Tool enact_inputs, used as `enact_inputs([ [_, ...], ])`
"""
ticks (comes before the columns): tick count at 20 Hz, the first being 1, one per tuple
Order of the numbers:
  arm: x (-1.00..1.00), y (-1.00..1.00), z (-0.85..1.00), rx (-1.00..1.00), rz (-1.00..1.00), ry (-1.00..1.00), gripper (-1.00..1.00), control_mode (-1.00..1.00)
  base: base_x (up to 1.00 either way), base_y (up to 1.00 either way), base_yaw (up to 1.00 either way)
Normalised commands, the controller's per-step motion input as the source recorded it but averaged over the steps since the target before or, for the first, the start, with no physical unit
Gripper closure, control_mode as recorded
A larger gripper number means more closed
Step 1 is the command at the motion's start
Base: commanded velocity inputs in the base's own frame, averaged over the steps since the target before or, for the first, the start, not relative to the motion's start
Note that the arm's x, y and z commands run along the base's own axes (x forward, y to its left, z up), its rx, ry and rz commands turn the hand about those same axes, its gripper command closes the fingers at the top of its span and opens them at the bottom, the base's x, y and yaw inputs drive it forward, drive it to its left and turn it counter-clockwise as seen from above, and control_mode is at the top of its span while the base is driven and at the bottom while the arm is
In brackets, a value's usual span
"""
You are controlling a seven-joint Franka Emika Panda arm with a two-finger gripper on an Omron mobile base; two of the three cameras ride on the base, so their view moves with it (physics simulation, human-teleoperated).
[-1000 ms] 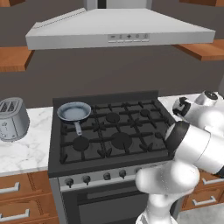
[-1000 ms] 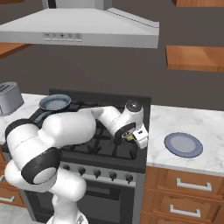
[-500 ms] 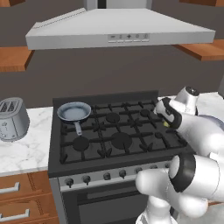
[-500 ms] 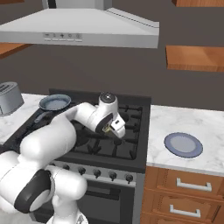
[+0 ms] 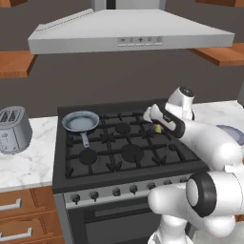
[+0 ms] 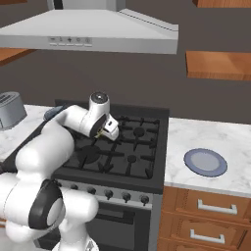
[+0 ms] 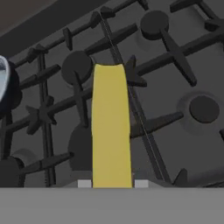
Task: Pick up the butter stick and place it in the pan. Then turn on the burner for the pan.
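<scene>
The gripper [image 5: 156,127] is pinching the butter stick [image 7: 111,127] and carrying it above the stove [image 5: 119,147] grates, mid-cooktop. The pan [image 5: 81,122] is sitting on the rear-left burner, well apart from the stick, handle pointing toward the stove front.

Risks:
- The stick is sticking out far past the fingertips in the hand view, so a fast swing could be twisting or slipping it out onto the grates.
- Releasing short of the pan's rim drops it between grate bars.
- Coming in low risks clipping the handle and shoving the pan.

Grip depth is probably shallow, but the fingers are barely showing.

Versus half a second ago: the arm is swinging further left across the cooktop, toward the pan; pan and plate [image 6: 205,162] unmoved.
</scene>
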Motion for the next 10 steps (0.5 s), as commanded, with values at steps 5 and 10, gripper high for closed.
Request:
enact_inputs([
  [5, 0.37, 0.89, 0.23, 0.0, 0.2, 0.0, 1.0, -1.0, 0.0, 0.0, 0.0],
  [10, 0.31, 0.7, 0.07, 0.0, 0.13, 0.02, 1.0, -1.0, 0.0, 0.0, 0.0],
])
